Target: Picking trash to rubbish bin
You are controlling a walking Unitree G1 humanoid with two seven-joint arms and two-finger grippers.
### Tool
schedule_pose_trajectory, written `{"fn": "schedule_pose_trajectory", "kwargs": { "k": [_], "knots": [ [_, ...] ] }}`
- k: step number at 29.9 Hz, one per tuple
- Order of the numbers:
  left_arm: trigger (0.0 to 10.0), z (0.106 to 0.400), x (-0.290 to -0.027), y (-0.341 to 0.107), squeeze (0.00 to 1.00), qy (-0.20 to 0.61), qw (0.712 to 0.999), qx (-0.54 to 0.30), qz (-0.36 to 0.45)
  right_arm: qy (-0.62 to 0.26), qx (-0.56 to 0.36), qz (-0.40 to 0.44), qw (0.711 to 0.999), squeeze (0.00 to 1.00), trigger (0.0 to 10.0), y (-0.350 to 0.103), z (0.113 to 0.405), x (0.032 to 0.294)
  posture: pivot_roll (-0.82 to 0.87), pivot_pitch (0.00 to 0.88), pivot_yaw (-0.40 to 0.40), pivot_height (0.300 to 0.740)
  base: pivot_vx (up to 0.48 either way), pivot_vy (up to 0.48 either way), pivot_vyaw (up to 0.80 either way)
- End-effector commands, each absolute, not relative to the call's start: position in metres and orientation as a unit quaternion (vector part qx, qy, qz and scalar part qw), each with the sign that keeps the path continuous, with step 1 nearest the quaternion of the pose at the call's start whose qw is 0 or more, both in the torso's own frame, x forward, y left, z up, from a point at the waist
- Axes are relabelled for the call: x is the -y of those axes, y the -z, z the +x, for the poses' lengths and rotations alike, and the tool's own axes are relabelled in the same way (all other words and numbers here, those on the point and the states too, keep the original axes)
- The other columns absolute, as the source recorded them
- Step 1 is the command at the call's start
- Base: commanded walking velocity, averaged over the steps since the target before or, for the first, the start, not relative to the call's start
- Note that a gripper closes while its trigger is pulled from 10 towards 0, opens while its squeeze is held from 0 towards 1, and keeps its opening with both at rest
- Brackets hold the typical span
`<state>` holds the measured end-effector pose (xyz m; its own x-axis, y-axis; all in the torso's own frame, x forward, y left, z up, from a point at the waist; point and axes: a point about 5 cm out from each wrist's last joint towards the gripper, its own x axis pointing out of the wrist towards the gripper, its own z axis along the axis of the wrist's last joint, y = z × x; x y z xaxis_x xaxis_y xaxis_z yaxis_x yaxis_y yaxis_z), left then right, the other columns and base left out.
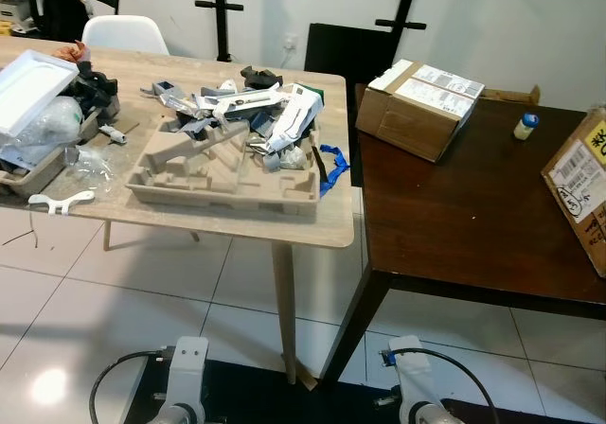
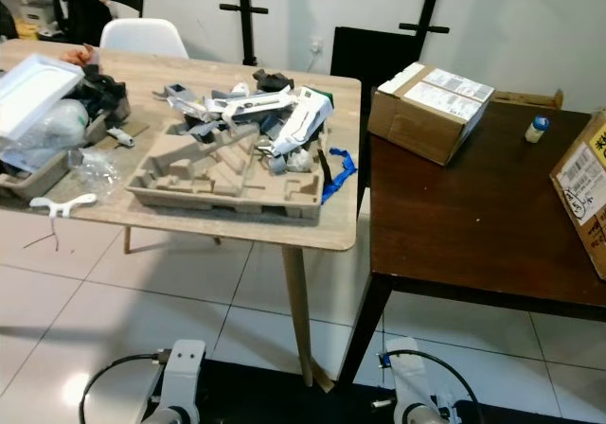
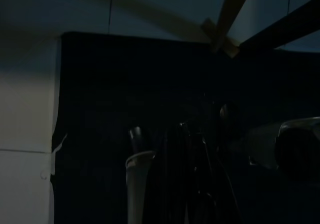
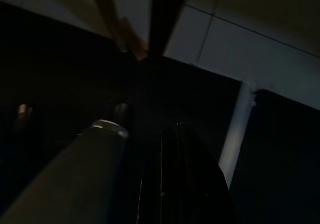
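Observation:
A heap of trash (image 1: 270,112), made of torn packaging, wrappers and grey scraps, lies in and behind a moulded pulp tray (image 1: 189,183) on the light wooden table (image 1: 312,227). A blue strap (image 1: 333,168) hangs off the tray's right side. More litter sits at the table's left: a white foam lid (image 1: 33,83), a clear plastic bag (image 1: 47,121) and a small white plastic piece (image 1: 59,200). Both arms hang low in front of the table, the left arm (image 1: 185,377) and the right arm (image 1: 412,386). In the dark wrist views, my left gripper (image 3: 185,179) and right gripper (image 4: 182,179) are dim shapes above the floor.
A dark wooden table (image 1: 454,225) butts against the light one on the right. It carries a cardboard box (image 1: 417,107), a small blue-capped bottle (image 1: 526,125) and a second box (image 1: 582,183). A white chair (image 1: 123,34) and a black chair (image 1: 346,55) stand behind. White tiled floor lies below.

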<state>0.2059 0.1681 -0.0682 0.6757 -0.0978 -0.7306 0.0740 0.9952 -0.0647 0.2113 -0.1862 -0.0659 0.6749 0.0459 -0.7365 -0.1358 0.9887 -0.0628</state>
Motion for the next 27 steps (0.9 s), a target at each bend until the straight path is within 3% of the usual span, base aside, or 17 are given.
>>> {"fn": "schedule_pose_trajectory", "kwargs": {
  "k": [1,8,17,20,27],
  "knots": [
    [10.0,0.2,-0.172,0.071,0.0,0.04,0.913,-0.406,-0.016,-0.053,-0.404,-0.056,0.911,0.0,10.0,0.066,0.211,0.186,-0.03,0.12,-0.075,0.74,0.0,0.0,0.0],
    [10.0,0.198,-0.175,0.072,0.0,0.05,0.91,-0.411,-0.007,-0.069,-0.426,-0.05,0.9,0.0,10.0,0.07,0.209,0.181,-0.02,0.125,-0.072,0.74,0.0,0.0,0.0],
    [10.0,0.195,-0.18,0.074,0.0,0.063,0.905,-0.421,0.03,-0.046,-0.448,-0.019,0.893,0.0,10.0,0.077,0.196,0.178,0.03,0.146,-0.022,0.74,0.0,0.0,0.0],
    [10.0,0.199,-0.185,0.07,0.0,0.076,0.905,-0.416,0.038,-0.025,-0.454,0.01,0.891,0.0,10.0,0.082,0.189,0.174,0.05,0.144,0.036,0.74,0.0,0.0,0.0],
    [10.0,0.204,-0.193,0.067,0.0,0.077,0.905,-0.415,0.045,-0.015,-0.463,0.02,0.886,0.0,10.0,0.085,0.182,0.171,0.03,0.127,0.046,0.74,0.0,0.0,0.0]
  ]
}}
